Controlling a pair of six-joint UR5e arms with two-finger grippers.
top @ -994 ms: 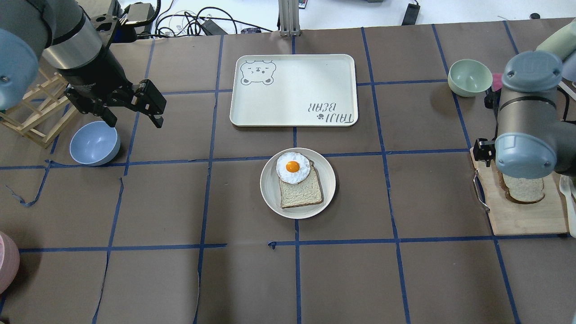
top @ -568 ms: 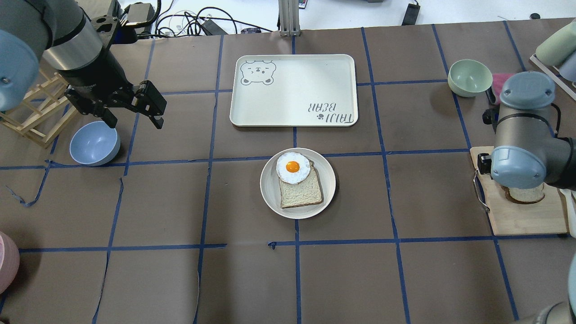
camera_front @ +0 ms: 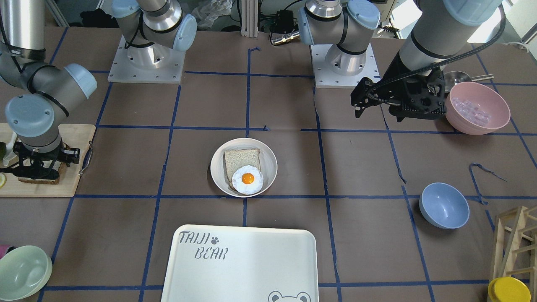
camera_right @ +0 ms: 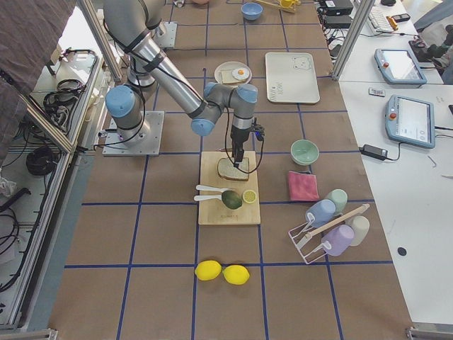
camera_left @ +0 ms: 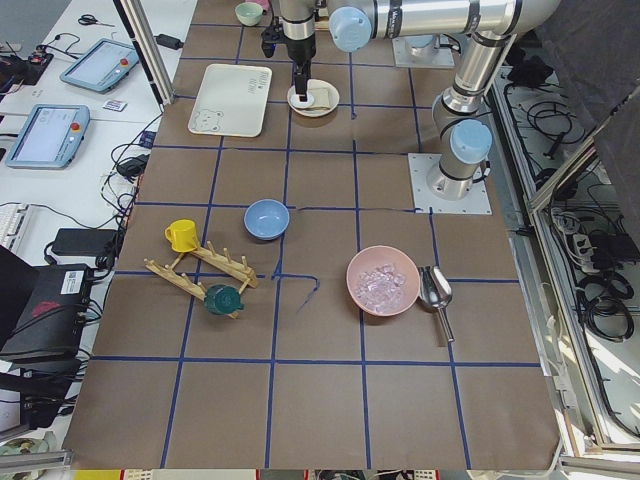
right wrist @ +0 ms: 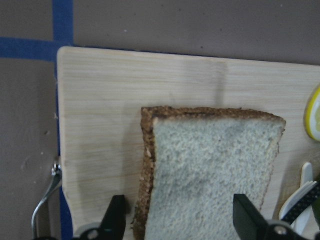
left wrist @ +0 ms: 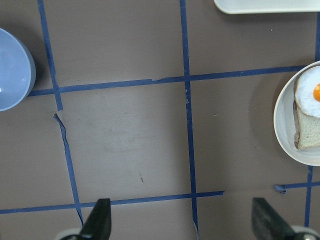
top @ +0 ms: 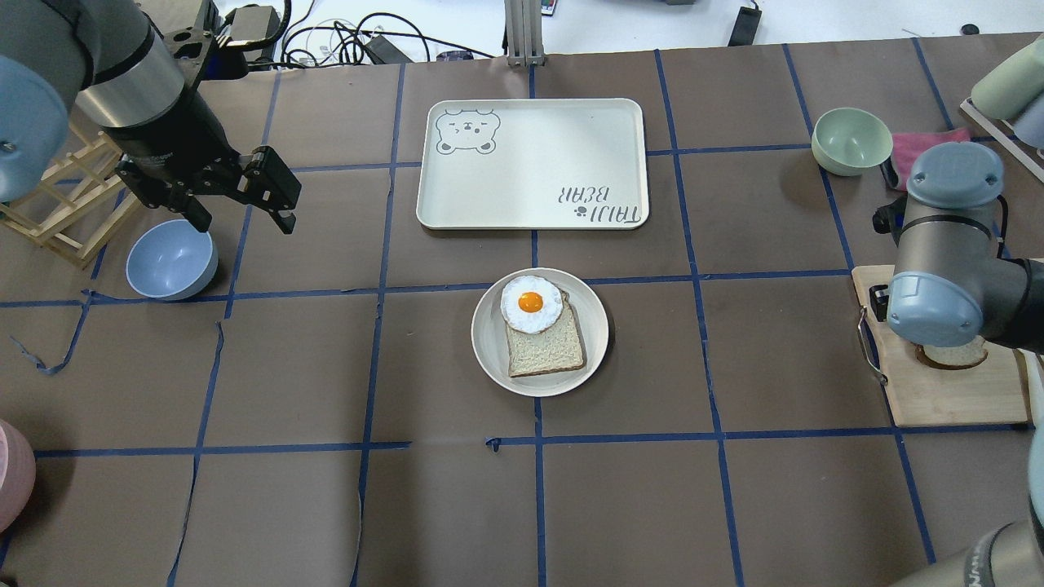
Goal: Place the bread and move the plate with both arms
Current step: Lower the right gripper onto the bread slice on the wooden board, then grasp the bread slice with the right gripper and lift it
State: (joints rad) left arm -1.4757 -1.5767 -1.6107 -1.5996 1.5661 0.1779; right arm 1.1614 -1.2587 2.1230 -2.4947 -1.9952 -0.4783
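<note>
The right jaws are spread wide. One finger (right wrist: 116,216) is just outside the dark crust edge of the bread (right wrist: 210,170) and the other is over its far side. The slice lies flat between and beneath them, not yet pinched. That straddle looks chosen to take the slice across its width, and I judge the grasp to be the step in hand. The opening has little to spare, so a finger could land on the crumb rather than beside it.

Under the slice is the wooden cutting board (right wrist: 100,95), which keeps it off the bench. Its wire handle (right wrist: 44,200) sits outside the crust-side finger. A lemon slice (right wrist: 314,117) and a white spoon (right wrist: 300,192) lie close beyond the other finger, near enough to be nudged.

The left jaws are spread too, fingers (left wrist: 99,222) apart with nothing between them, hovering over bare bench (left wrist: 125,145). A blue bowl (left wrist: 12,70) lies off to one side of them and the plate (left wrist: 300,156) off to the other, well apart from both fingers. The plate carries a squarer slice (top: 545,346) with a fried egg (top: 531,304) on it, presumably so the dark-crusted bread can go on top. Beside the plate is the TAIJI BEAR tray (top: 532,163), a likely destination for the plate. The left arm appears parked until the two-arm carry.
</note>
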